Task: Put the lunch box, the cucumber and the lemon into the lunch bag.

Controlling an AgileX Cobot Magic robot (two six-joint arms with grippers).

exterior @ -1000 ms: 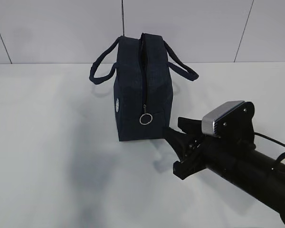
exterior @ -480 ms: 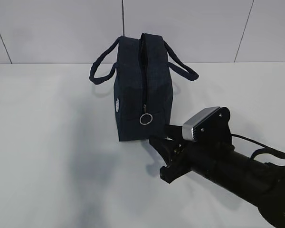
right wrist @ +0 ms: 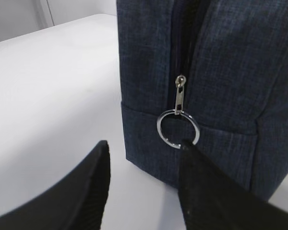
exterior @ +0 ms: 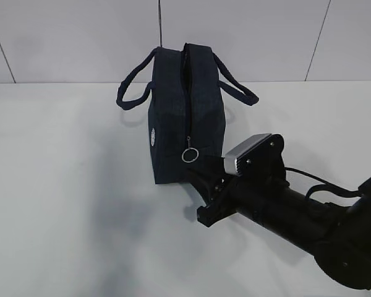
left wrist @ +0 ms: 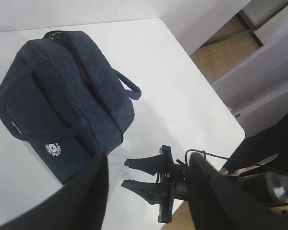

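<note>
Standing upright on the white tabletop (exterior: 62, 204), the lunch bag (exterior: 185, 124) is seen toward 12 o'clock in the exterior view, its narrow end turned to the camera. The zipper is run along the top and down this end, and the ring pull (exterior: 190, 154) is hung low on the end panel, at about 6 o'clock on the bag. Two loop handles are draped outward, one toward 9 o'clock and one toward 3 o'clock. A round white logo (exterior: 153, 137) is shown on the side face at 9 o'clock.

The right gripper (exterior: 205, 193) is brought in from 4 o'clock, just beside the bag's lower end. In the right wrist view its jaws are held roughly half open, with one fingertip (right wrist: 185, 146) touching or overlapping the ring pull (right wrist: 178, 128) from 6 o'clock; nothing is seen gripped between them.

The left gripper (left wrist: 146, 179) is held above the tabletop at 5 o'clock of the lunch bag (left wrist: 62, 100), apart from it, with its jaws partly open and nothing held between them. In that view the right gripper (left wrist: 129, 173) is seen near the bag's lower corner.
</note>
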